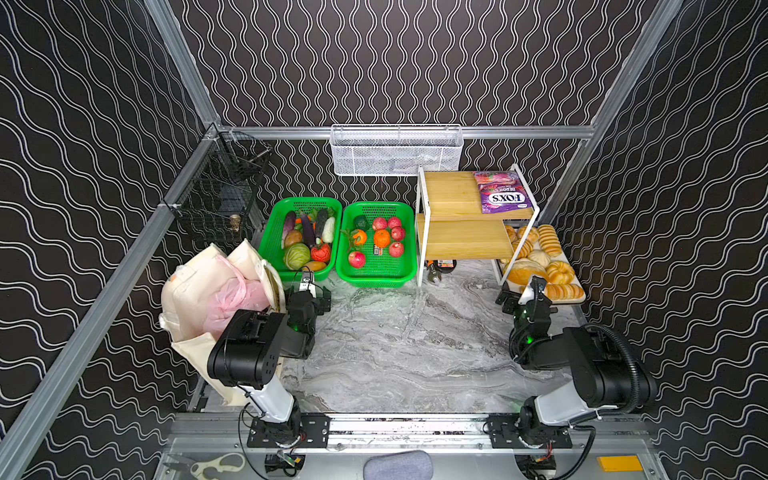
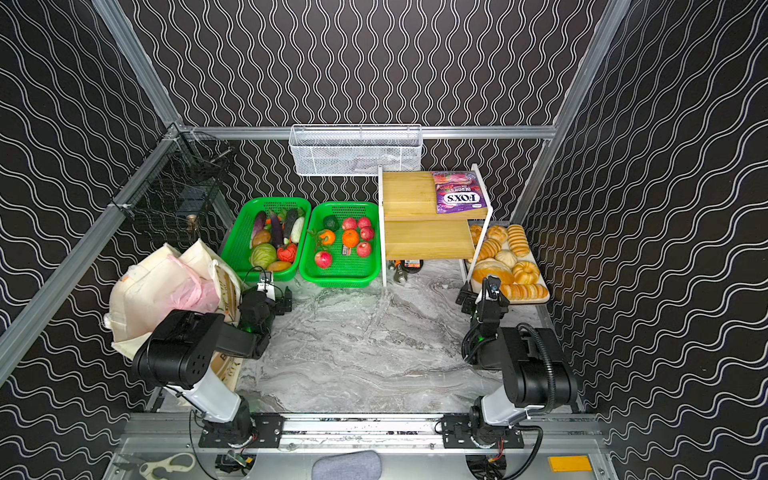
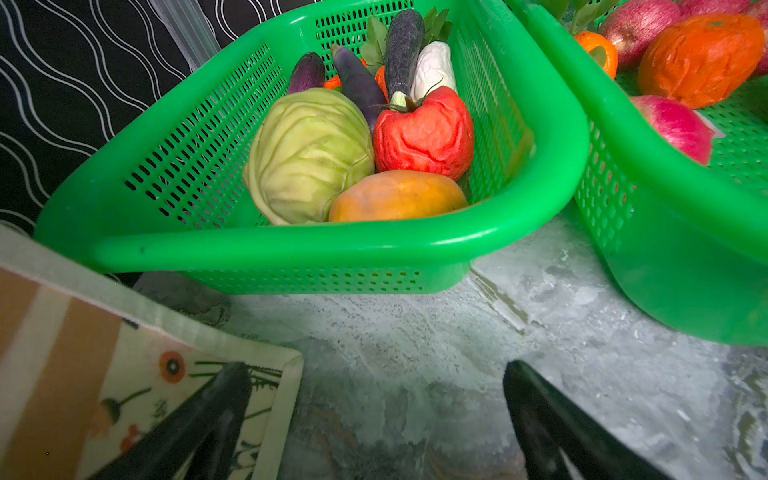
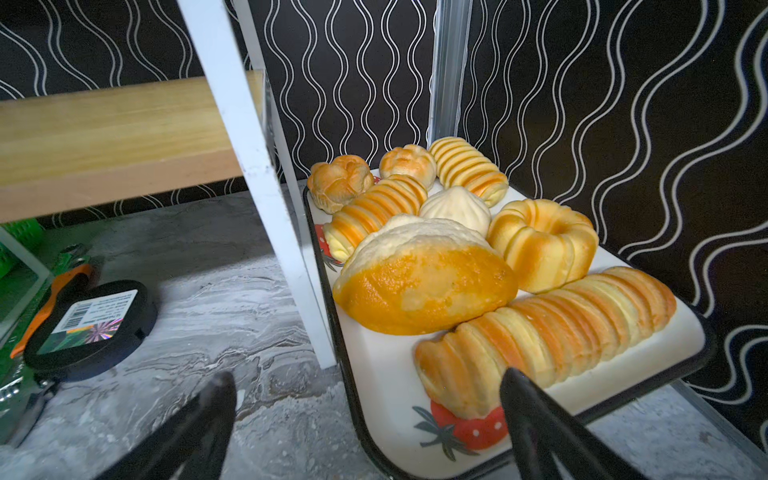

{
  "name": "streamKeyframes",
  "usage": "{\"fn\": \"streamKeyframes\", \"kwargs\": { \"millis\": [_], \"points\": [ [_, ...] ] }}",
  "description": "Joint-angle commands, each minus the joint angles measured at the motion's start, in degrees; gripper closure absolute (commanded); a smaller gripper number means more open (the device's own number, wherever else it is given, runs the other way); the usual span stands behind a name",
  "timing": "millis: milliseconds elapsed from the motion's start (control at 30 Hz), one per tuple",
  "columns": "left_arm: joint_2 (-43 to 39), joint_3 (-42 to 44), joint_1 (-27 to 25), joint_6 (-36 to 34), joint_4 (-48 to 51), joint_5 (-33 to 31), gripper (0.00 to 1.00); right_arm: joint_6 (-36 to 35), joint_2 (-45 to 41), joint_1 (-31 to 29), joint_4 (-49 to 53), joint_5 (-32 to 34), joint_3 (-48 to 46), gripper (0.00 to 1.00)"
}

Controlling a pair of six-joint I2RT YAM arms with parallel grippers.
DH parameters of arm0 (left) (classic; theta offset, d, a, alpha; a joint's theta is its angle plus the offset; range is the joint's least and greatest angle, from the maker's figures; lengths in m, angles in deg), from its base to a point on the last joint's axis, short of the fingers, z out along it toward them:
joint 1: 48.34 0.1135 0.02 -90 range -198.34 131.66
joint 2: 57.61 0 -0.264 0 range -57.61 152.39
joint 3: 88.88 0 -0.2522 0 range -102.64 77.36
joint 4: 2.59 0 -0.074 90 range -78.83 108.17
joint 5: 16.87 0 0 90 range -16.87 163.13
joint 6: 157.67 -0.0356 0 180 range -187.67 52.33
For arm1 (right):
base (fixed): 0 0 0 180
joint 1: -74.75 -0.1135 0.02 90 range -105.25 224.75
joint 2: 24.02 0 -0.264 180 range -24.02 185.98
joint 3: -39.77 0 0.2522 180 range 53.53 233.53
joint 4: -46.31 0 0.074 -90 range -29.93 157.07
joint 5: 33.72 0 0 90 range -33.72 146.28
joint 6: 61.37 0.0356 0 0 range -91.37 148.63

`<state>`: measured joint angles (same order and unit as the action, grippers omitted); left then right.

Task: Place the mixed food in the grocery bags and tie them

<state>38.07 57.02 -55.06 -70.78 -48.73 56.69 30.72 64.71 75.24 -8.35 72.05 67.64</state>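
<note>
Claws, both: left claw spread wide and empty, low over the bare tabletop, just in front of the vegetable basket, one finger over a corner of the canvas tote. Right claw is equally wide and empty, at the near edge of the bread tray. Bags: pink plastic bag lies crumpled in the tote's open mouth; I cannot read its contents. Food: red apples and orange sit unbagged in the fruit basket. Step, as I judge it: fetching fruit for loading, nothing gripped. Next move calls for my left claw to clear that basket's rim, straddle one round fruit and close gently so it cannot roll.
</note>
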Motion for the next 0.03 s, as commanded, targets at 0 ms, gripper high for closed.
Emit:
{"fn": "streamKeyframes", "kwargs": {
  "millis": [0],
  "points": [
    [-0.1,0.2,0.0,0.0,-1.7,-0.6,0.01,0.1,-0.1,0.0,-2.0,0.6,-0.1,0.0]
  ]
}}
